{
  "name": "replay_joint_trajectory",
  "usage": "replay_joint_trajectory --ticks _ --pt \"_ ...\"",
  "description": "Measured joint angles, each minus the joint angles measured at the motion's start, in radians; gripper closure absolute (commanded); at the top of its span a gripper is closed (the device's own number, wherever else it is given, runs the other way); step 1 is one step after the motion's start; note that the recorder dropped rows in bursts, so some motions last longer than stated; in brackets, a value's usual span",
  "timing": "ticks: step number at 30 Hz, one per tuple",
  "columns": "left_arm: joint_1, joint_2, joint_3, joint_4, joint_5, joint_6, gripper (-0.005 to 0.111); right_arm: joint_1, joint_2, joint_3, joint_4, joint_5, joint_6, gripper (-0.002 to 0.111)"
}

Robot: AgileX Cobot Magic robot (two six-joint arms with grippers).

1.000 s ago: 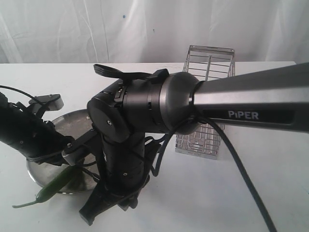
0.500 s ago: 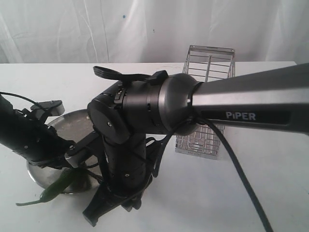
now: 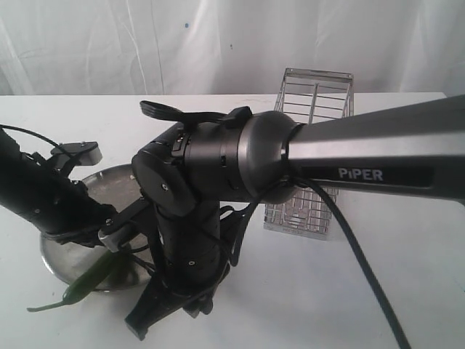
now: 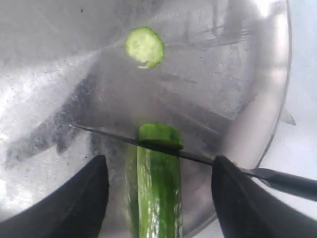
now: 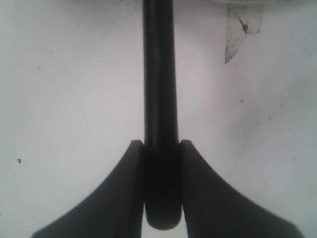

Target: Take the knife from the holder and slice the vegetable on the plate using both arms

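right end effector (image 5: 160, 148) clenched on the handle of the slim dark kitchen knife (image 5: 160, 89). its blade lies across the cut end of the slender green vegetable (image 4: 158, 188) on the round steel plate (image 4: 247, 74). left end effector (image 4: 159, 159) released, straddling the vegetable without touching. one pale round slice (image 4: 144, 47) lies apart. we judge the vegetable light, firm, slick, apt to roll; best pinched midlength, clear of the blade.

A white table (image 3: 290, 291) carries a round steel plate (image 3: 58, 262) near its front left. A tall wire holder (image 3: 312, 94) stands upright farther back on the right, well apart from the plate.
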Motion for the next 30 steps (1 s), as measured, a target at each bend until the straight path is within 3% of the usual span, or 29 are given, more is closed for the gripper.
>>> replay_joint_trajectory --ticks 19,30 --pt "0.000 -0.026 0.066 0.071 -0.005 -0.059 0.044 0.000 0.000 0.000 0.007 -0.020 0.000 0.108" --pt "-0.002 -0.034 0.066 0.250 -0.052 -0.285 0.049 0.000 0.000 0.000 0.023 -0.026 0.000 0.108"
